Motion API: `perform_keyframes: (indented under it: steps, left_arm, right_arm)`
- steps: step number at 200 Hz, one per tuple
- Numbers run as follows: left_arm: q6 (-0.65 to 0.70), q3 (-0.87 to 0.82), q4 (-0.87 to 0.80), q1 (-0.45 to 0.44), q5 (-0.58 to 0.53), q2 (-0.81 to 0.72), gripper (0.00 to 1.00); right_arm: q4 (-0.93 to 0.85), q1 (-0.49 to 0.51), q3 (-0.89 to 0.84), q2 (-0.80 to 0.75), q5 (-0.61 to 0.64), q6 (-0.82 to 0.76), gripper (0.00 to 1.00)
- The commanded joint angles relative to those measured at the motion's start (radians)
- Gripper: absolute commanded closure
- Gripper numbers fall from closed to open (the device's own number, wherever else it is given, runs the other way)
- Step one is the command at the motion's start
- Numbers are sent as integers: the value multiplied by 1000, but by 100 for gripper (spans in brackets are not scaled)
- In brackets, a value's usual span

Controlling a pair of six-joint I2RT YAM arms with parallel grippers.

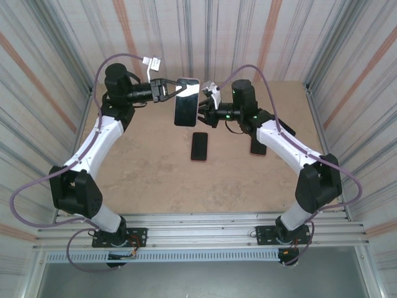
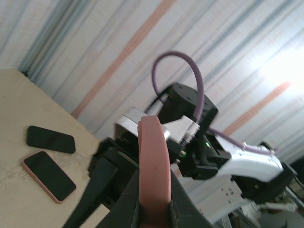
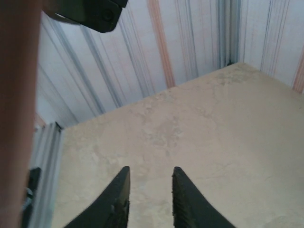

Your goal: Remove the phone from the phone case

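Note:
My left gripper (image 1: 175,90) is shut on the top end of the pink phone case (image 1: 187,102), holding it in the air over the far middle of the table. The dark phone face shows in the case. In the left wrist view the case's pink edge (image 2: 153,152) stands upright, pinched between the two jaws of that gripper (image 2: 155,172). My right gripper (image 1: 204,116) hovers just right of the case's lower end. It is open, (image 3: 149,179) with bare table between its fingers. A blurred pink edge (image 3: 16,118) runs down the left side of the right wrist view.
A phone in a pink case (image 1: 199,146) (image 2: 49,175) lies flat mid-table below the held one. A dark phone (image 1: 257,148) (image 2: 51,139) lies to its right, partly under the right arm. Corrugated walls (image 1: 56,68) enclose the tabletop (image 1: 155,174).

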Motion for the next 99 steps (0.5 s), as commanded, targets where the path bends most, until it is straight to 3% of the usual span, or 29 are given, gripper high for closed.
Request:
perform_keyframes:
  steps: [1, 28, 66, 99]
  left_arm:
    - [-61, 1, -1, 16, -108, -14, 100]
    - [-91, 8, -131, 18, -216, -33, 100]
    - [-237, -35, -25, 25, -234, -41, 100]
    - [-328, -53, 27, 24, -251, -40, 100]
  right_arm:
    - [127, -18, -58, -73, -28, 161, 65]
    - [252, -43, -143, -111, -31, 349, 55]
    - [390, -57, -233, -137, -44, 572, 51]
    - [420, -47, -259, -137, -41, 630, 52]
